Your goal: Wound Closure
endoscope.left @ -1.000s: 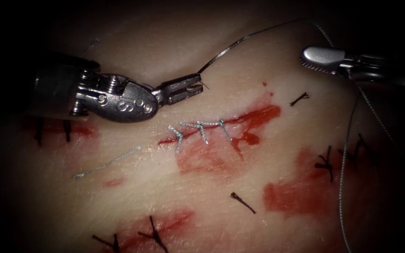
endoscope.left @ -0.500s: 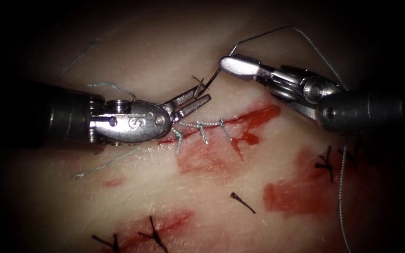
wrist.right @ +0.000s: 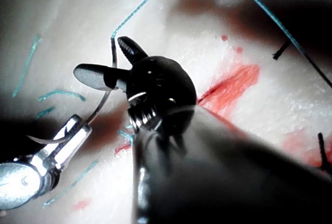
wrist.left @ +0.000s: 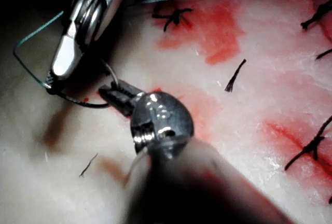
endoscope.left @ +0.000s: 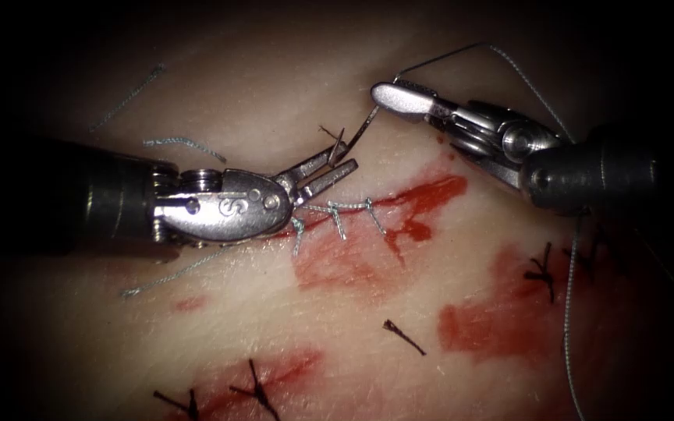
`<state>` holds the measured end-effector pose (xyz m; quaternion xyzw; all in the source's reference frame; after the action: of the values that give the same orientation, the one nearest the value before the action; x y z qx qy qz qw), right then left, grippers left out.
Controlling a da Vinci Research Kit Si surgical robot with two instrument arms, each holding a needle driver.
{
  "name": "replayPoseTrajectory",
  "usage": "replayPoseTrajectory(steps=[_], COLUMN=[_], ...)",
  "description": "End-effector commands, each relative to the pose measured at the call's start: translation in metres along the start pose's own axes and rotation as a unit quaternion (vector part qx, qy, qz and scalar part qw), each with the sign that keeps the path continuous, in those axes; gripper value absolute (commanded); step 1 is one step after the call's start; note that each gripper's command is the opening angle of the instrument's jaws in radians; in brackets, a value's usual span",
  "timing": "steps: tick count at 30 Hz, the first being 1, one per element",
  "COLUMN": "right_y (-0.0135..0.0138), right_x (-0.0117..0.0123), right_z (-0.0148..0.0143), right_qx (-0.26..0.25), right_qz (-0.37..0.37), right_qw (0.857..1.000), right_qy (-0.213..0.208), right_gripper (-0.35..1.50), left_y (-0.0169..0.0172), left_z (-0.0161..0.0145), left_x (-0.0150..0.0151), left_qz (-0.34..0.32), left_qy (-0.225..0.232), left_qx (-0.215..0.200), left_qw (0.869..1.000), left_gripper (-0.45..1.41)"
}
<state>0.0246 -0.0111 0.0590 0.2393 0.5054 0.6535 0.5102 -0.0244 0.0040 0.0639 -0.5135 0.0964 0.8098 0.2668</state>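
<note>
- The left arm's silver wristed tool [endoscope.left: 335, 166] has its jaws clamped on the thin curved steel needle [endoscope.left: 352, 139], near its pointed end.
- The right arm's silver tool [endoscope.left: 394, 92] has its jaws slightly parted about the needle's tail end, where the pale teal thread [endoscope.left: 509, 58] joins.
- The needle stands clear of the pale pork tissue [endoscope.left: 274, 86], above the stitched red cut [endoscope.left: 423, 195].
- Judged step: passing the needle between tools; one must clamp before the other lets go.

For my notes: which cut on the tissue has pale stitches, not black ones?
The middle cut, crossed by pale stitches; the other cuts carry black knots.
</note>
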Motion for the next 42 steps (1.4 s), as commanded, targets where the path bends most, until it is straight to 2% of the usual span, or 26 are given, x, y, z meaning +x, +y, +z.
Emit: replayPoseTrajectory(steps=[1,14,15,16,17,18,19,20,21,22,23,26,28,29,31,32,33,34,35,36,37,38,39,40,41,42], right_y=[-0.0003,0.0002,0.0002,0.0002,0.0002,0.0002,0.0002,0.0002,0.0002,0.0003,0.0003,0.0009,0.0027,0.0038,0.0055,0.0055,0.0083,0.0090,0.0096,0.0096,0.0099,0.0095,0.0095,0.0086,0.0081,0.0081], right_x=[-0.0004,-0.0011,-0.0012,-0.0013,-0.0013,-0.0013,-0.0013,-0.0012,-0.0012,-0.0010,-0.0010,-0.0005,0.0002,0.0005,0.0008,0.0008,0.0011,0.0012,0.0015,0.0015,0.0023,0.0034,0.0034,0.0044,0.0049,0.0049], right_z=[0.0006,0.0018,0.0020,0.0021,0.0021,0.0021,0.0020,0.0018,0.0018,0.0014,0.0014,0.0010,0.0007,0.0005,0.0001,0.0001,-0.0008,-0.0011,-0.0016,-0.0016,-0.0017,-0.0016,-0.0016,-0.0017,-0.0018,-0.0018], right_qx=[-0.001,-0.012,-0.012,-0.014,-0.014,-0.013,-0.012,-0.021,-0.021,-0.030,-0.030,-0.035,0.009,0.038,0.076,0.076,0.100,0.103,0.124,0.124,0.145,0.154,0.154,0.170,0.175,0.175], right_qz=[0.005,0.027,0.029,0.038,0.038,0.055,0.061,0.082,0.082,0.090,0.090,0.074,-0.023,-0.089,-0.171,-0.171,-0.336,-0.338,-0.339,-0.339,-0.338,-0.345,-0.345,-0.401,-0.417,-0.417], right_qw=[1.000,1.000,0.999,0.999,0.999,0.998,0.998,0.996,0.996,0.995,0.995,0.997,1.000,0.995,0.982,0.982,0.937,0.936,0.933,0.933,0.930,0.925,0.925,0.900,0.891,0.891], right_qy=[-0.002,-0.002,-0.001,-0.002,-0.002,-0.002,-0.003,0.012,0.012,0.015,0.015,0.007,-0.007,-0.007,-0.007,-0.007,0.005,0.005,-0.007,-0.007,-0.025,-0.033,-0.033,-0.034,-0.034,-0.034], right_gripper=[0.69,0.61,0.42,-0.01,-0.01,-0.35,-0.35,-0.35,-0.35,-0.35,-0.35,-0.35,-0.35,-0.35,-0.35,-0.35,-0.35,-0.35,-0.35,-0.35,-0.35,-0.35,-0.35,-0.35,-0.35,-0.35], left_y=[0.0003,0.0004,0.0004,0.0004,0.0004,0.0004,0.0004,0.0003,0.0003,0.0002,0.0002,-0.0004,-0.0017,-0.0025,-0.0037,-0.0037,-0.0058,-0.0064,-0.0072,-0.0072,-0.0082,-0.0088,-0.0088,-0.0094,-0.0096,-0.0096], left_z=[0.0005,0.0006,0.0006,0.0006,0.0006,0.0006,0.0007,0.0009,0.0009,0.0013,0.0013,0.0014,0.0010,0.0008,0.0004,0.0004,-0.0004,-0.0006,-0.0009,-0.0009,-0.0014,-0.0016,-0.0016,-0.0013,-0.0010,-0.0010], left_x=[-0.0004,0.0001,0.0001,0.0001,0.0001,0.0001,0.0001,0.0001,0.0001,0.0001,0.0001,0.0004,0.0010,0.0014,0.0020,0.0020,0.0028,0.0030,0.0032,0.0032,0.0030,0.0024,0.0024,0.0015,0.0010,0.0010], left_qz=[0.000,-0.002,-0.002,-0.002,-0.002,-0.002,-0.002,-0.002,-0.002,-0.002,-0.002,-0.009,-0.102,-0.125,-0.166,-0.166,-0.218,-0.229,-0.245,-0.245,-0.294,-0.344,-0.344,-0.350,-0.364,-0.364], left_qy=[0.001,0.013,0.013,0.013,0.013,0.014,0.015,0.019,0.019,0.019,0.019,0.019,0.019,0.018,0.024,0.024,0.040,0.046,0.054,0.054,0.050,0.044,0.044,0.041,0.037,0.037], left_qx=[0.000,-0.003,-0.003,-0.003,-0.003,-0.006,-0.009,-0.020,-0.020,-0.020,-0.020,-0.029,-0.055,-0.070,-0.086,-0.086,-0.107,-0.112,-0.121,-0.121,-0.127,-0.118,-0.118,-0.112,-0.113,-0.113], left_qw=[1.000,1.000,1.000,1.000,1.000,1.000,1.000,1.000,1.000,1.000,1.000,0.999,0.993,0.990,0.982,0.982,0.969,0.966,0.960,0.960,0.946,0.931,0.931,0.929,0.924,0.924], left_gripper=[-0.45,-0.45,-0.45,-0.45,-0.45,-0.45,-0.45,-0.08,-0.08,0.15,0.15,0.57,0.56,0.54,0.54,0.54,0.54,0.49,0.36,0.36,-0.13,-0.13,-0.13,-0.20,-0.11,-0.11])
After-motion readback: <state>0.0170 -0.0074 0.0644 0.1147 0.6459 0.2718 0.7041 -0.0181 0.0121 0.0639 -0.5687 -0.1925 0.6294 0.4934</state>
